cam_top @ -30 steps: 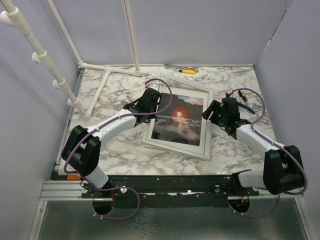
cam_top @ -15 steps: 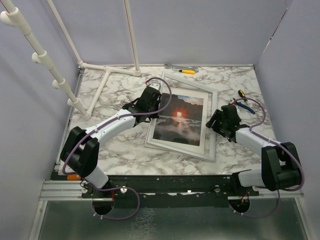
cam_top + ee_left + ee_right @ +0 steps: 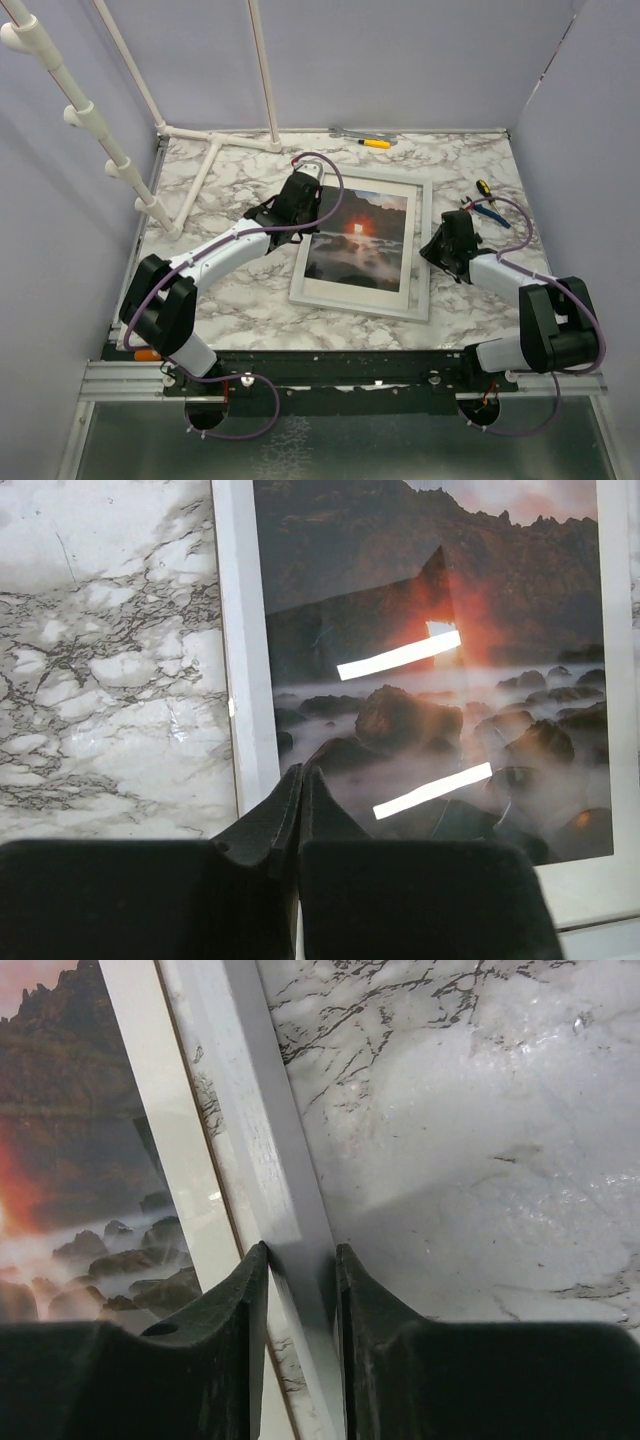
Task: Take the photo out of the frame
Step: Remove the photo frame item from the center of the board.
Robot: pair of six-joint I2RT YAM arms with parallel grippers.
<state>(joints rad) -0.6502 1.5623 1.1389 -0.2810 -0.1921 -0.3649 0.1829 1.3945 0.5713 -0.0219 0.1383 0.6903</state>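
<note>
The frame (image 3: 417, 262) lay flat and face up on the marble table (image 3: 240, 290), about midway between the two arms. The photo (image 3: 357, 240) was not seated inside it, bordered by the white mat. Two bright strips of reflected light crossed the picture surface in the left wrist view.

The left gripper (image 3: 301, 776) was clenched, fingertips pressed together with nothing between them. It stood over the left side of the frame, where mat meets picture. Contact with the surface could not be determined.

The right gripper (image 3: 301, 1252) straddled the frame's right rail. One finger sat on the inner, mat side and the other on the outer side above the table. Both bore against the rail, so it was grasping the frame.

A yellow-handled screwdriver (image 3: 375, 143) lay at the table's far edge. Blue-handled pliers (image 3: 490, 208) lay right of the frame, near the right arm. A white pipe rack (image 3: 215, 165) occupied the far left corner.
</note>
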